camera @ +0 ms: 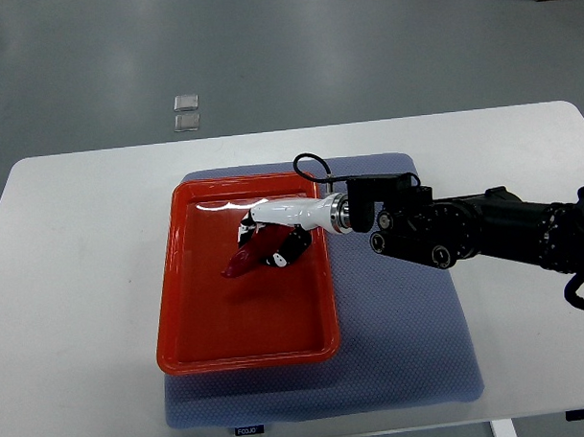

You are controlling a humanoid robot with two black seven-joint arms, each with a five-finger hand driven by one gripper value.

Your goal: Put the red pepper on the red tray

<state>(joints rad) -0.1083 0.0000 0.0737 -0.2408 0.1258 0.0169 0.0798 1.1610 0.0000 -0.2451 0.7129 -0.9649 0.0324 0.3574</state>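
A white table (83,283) carries a blue-grey mat (402,339), whose front-edge label is too small to read. The red tray (248,345) lies on the mat's left part. Over the tray's upper middle, the right hand (278,233) has its fingers curled around the red pepper (244,262).

I see a bulky black right arm (484,233) with round joints, a looping black cable — and a glossy white right hand (278,233) with black finger segments
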